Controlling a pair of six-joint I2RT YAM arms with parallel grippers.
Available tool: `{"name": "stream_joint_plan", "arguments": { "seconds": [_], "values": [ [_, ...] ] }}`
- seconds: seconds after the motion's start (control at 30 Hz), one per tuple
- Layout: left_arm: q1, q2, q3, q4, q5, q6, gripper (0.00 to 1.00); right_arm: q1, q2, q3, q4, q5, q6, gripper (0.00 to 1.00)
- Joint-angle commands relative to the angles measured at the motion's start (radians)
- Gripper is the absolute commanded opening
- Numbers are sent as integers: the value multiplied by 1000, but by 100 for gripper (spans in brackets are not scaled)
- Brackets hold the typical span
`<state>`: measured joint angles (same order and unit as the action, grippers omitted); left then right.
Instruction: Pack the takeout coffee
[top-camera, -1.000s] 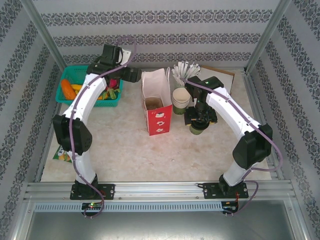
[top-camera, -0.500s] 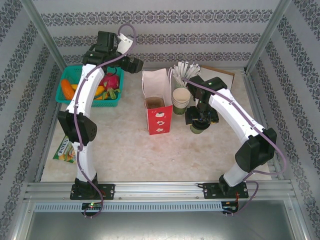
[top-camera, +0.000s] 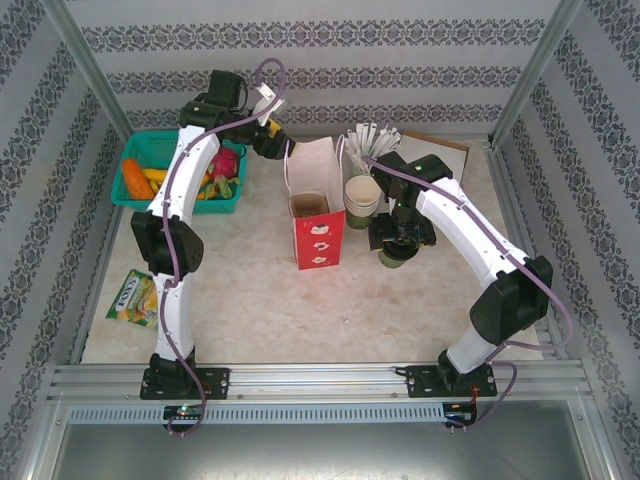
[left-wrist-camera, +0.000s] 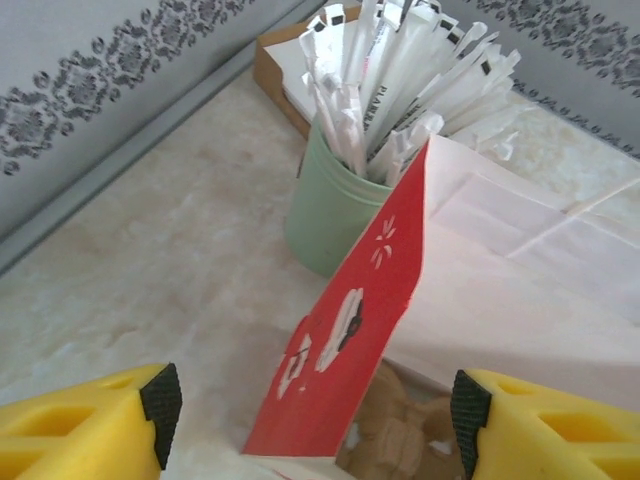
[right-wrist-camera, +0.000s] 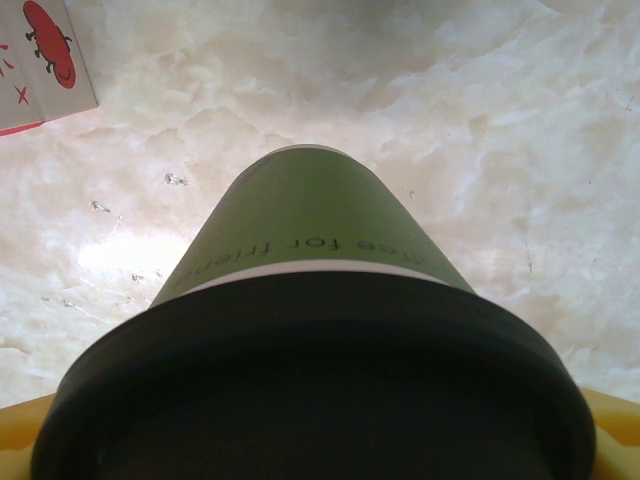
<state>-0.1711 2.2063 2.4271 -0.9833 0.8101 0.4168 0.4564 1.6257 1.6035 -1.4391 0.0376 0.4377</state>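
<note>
A red-and-white paper bag is pictured standing open at the centre of a pale marbled table, with tan filling seen inside. Just right of it, a stack of lidless paper cups is shown. Behind, a green holder packed with paper-wrapped straws is seen beside a brown box. At upper left, a teal basket of colourful produce is placed; at lower left, a green snack packet is laid flat. Patterned wallpaper is visible behind.
</note>
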Motion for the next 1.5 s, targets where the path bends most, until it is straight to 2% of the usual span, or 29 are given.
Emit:
{"name": "stream_joint_plan", "arguments": {
  "seconds": [0.0, 0.2, 0.5, 0.67, 0.9, 1.03, 1.1, 1.3, 1.47],
  "values": [
    [-12, 4, 27, -44, 74, 7, 67, 14, -5, 16, -9, 26, -17, 73],
    [-12, -37, -29, -110, 35, -23, 58, 17, -15, 25, -7, 26, -27, 73],
    [-13, -258, -382, 82, -18, -174, 53, 24, -51, 77, -42, -15, -68, 73],
    [-22, -429, -615, 204, -111, -307, 52, 44, -79, 126, -90, -19, -79, 73],
    [-59, -644, -824, 220, -149, -395, 57, 50, -117, 201, -99, -55, -105, 72],
    [-57, -710, -831, 170, -324, -379, 73, 57, -137, 247, -108, -86, -121, 72],
    [-54, -714, -821, 138, -364, -325, 79, 62, -145, 275, -115, -90, -120, 71],
    [-39, -632, -701, 71, -315, -274, 86, 78, -174, 361, -95, -128, -125, 71],
    [-41, -485, -549, -39, -248, -241, 81, 99, -175, 432, -17, -195, -137, 71]
  ]
}}
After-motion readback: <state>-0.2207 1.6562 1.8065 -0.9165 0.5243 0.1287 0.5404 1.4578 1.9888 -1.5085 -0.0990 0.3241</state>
